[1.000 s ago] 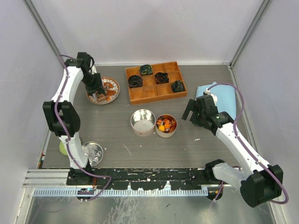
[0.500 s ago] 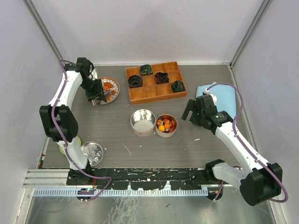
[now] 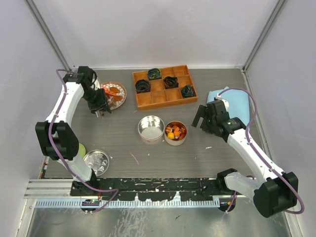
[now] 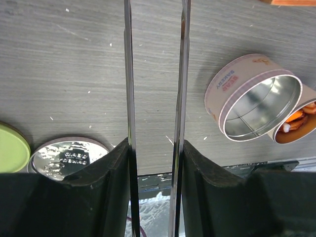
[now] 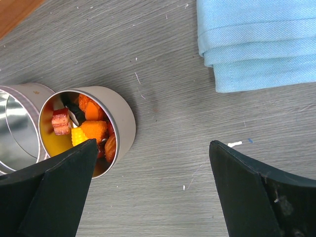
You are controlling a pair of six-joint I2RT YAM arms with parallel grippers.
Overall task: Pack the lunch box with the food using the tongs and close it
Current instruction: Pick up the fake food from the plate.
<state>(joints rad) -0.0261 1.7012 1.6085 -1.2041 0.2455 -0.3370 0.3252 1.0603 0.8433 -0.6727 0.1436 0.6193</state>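
Left tool [image 4: 154, 148] of mine is part closed on the tongs [image 4: 128, 74], squeezing their thin, mirror-bright metal arms, likely to nip a piece; the tips are out of sight. It hovers beside the plate [image 3: 123, 94] of orange food [image 3: 111, 90]. Right tool [image 5: 153, 148] gapes empty by the round tin [image 5: 123, 123] on the grainy grey table [image 5: 173, 74].

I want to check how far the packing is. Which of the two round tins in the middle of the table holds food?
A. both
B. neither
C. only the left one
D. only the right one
D: the right tin holds orange, red and yellow food, while the left tin shows only its bare shiny bottom.
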